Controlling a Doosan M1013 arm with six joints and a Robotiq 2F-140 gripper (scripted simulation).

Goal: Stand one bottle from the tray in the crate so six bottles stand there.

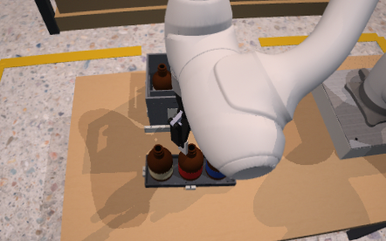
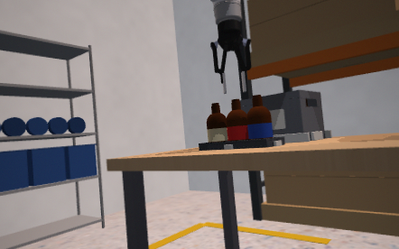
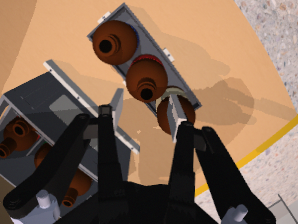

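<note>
The tray (image 1: 151, 185) (image 2: 205, 147) (image 3: 172, 76) holds three upright brown bottles in a row: a cream-label bottle (image 1: 160, 162) (image 2: 217, 123), a red-label bottle (image 1: 190, 162) (image 2: 236, 119) (image 3: 142, 80) and a blue-label bottle (image 1: 215, 171) (image 2: 259, 116) (image 3: 115, 42). My gripper (image 1: 181, 133) (image 2: 234, 91) (image 3: 145, 101) is open and empty, pointing down above the bottle tops. In the wrist view one finger overlaps the cream-label bottle. The dark grey crate (image 1: 157, 106) (image 2: 301, 116) (image 3: 32, 95) stands behind the tray. Several bottles show in it, one (image 1: 161, 79) at its left end; the arm and fingers hide other cells.
Light rails stand between crate and tray, one rail (image 1: 155, 128) at the crate's foot. The arm (image 1: 241, 96) covers much of the crate in the top view. Its base stands on a grey plate (image 1: 343, 115) at the right. A shelf rack (image 2: 37, 90) stands far left.
</note>
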